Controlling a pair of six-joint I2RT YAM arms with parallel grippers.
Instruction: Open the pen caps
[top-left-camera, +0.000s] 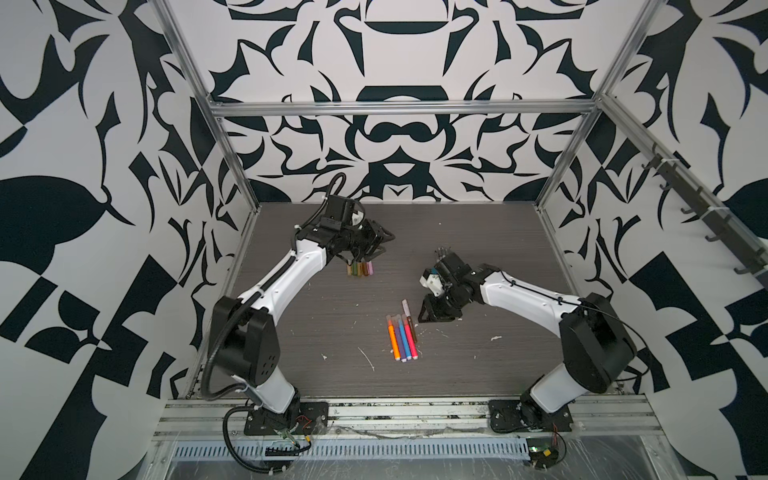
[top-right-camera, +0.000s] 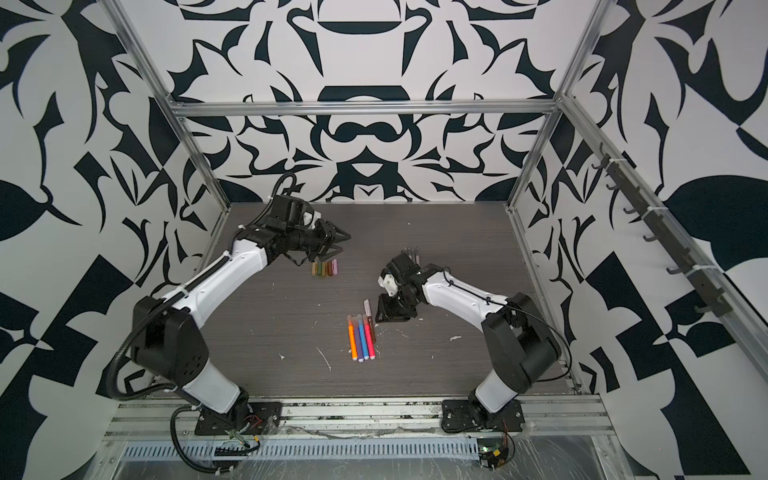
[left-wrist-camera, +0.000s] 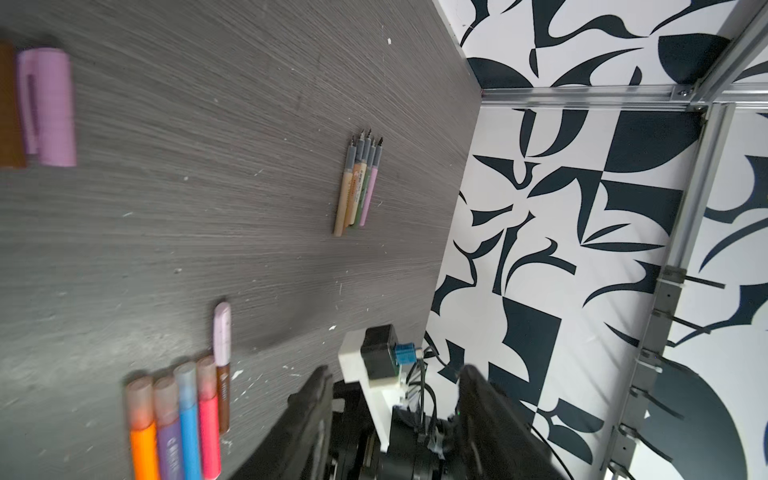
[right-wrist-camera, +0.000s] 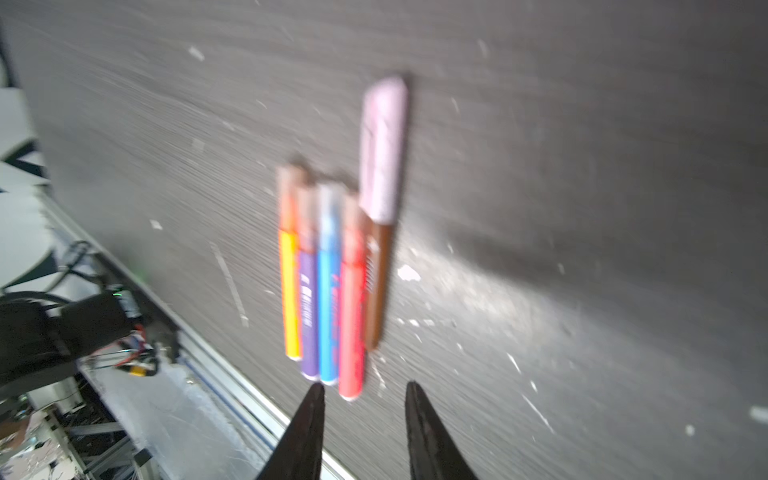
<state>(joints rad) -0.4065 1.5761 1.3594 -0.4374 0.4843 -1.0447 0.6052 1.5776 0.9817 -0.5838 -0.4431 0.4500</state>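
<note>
both the left gripper (top-left-camera: 390, 244) and the right gripper (right-wrist-camera: 365, 390) are released and empty, while the capped pens (top-left-camera: 401, 338) at 6 o'clock on the table (top-left-camera: 332, 374) seem light, stiff, slippery, best pinched on cap (left-wrist-camera: 221, 332) and body.

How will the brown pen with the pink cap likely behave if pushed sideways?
Probably it rolls: the brown pen looks slim and round. It seems stiff plastic, unlikely to bend. The pink marker close beside it may stop it on that side.

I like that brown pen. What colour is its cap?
Its cap is pale pink, clearest in the left wrist view.
</note>
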